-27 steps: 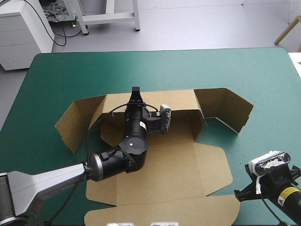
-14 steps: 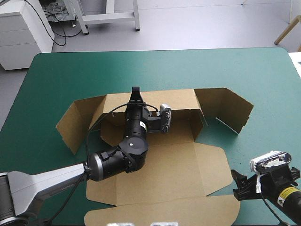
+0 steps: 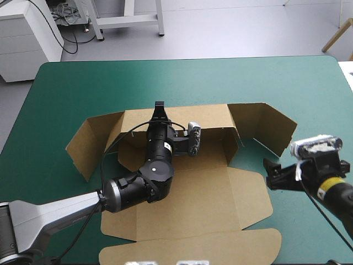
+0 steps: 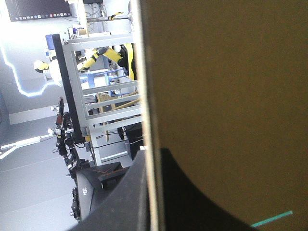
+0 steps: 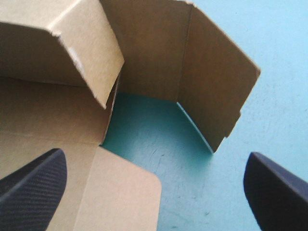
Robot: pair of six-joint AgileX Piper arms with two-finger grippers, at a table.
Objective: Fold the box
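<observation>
At the box (image 3: 204, 193) far wall, left gripper (image 3: 159, 106) tight on board; right gripper (image 3: 269, 175) spread wide beside its flap.

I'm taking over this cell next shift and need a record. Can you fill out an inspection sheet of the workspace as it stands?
surface: teal-green cover, bare around the box.
job's things: brown box, partly folded; rear wall and both side flaps raised, lid panel flat toward the near edge.
clutter: nothing seen.
grippers: left claw shut on the rear wall's top edge; right claw open, over the cover by the box's right side, facing the right flap without touching it.
cables: the arms' own, and others beyond the table's far left corner.
surroundings: white drawer cabinet and white frame beyond the table's far left side.
</observation>
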